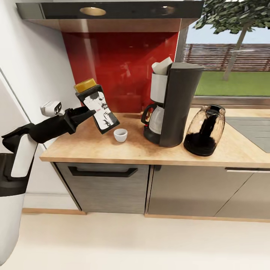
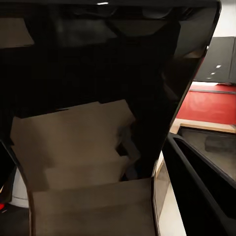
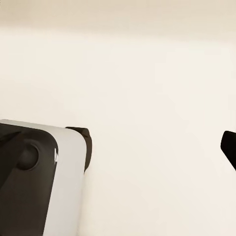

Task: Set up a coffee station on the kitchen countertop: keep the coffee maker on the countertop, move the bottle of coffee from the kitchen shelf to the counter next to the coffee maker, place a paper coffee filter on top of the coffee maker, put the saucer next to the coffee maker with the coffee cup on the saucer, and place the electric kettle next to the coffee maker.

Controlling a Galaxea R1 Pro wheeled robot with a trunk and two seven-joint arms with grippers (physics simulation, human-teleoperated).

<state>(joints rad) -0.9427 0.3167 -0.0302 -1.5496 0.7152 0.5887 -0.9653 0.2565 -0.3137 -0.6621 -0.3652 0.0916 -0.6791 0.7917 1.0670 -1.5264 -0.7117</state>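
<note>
Gripping the small squarish dark jar of coffee with a golden-yellow lid [image 1: 96, 108] in the left pincer [image 1: 91, 112], black fingers closed on its side, jar tilted with the lid toward 11 o'clock and held in the air above the left end of the long light wood-grain tabletop [image 1: 112, 150]. Showing a black-and-white label with a face-like drawing and a small red mark; no lettering legible. Filling much of the left wrist view with the jar's glossy dark surface [image 2: 98, 98].

Sitting just at 4 o'clock from the jar's base, a tiny plain white cup [image 1: 120, 135], upright on the tabletop, apart from the jar. Standing at 3 o'clock from the cup, the tall dark grey drip coffee maker with white basket and glass carafe [image 1: 176, 105], an off-white folded paper filter [image 1: 162, 66] poking from the top of the basket. Resting just beside the machine at 3 o'clock, near the front edge, the rounded smoky transparent kettle with black base and lid [image 1: 205, 129], leaning slightly.

Leaving open tabletop between the cup and the left edge, and in front of the cup up to the thin front edge. Hanging overhead at 12 o'clock, the glossy black-grey slab shelf with round recessed lights [image 1: 112, 10].

Facing a pale plain surface in the right wrist view; right pincer's opening: cannot tell.
</note>
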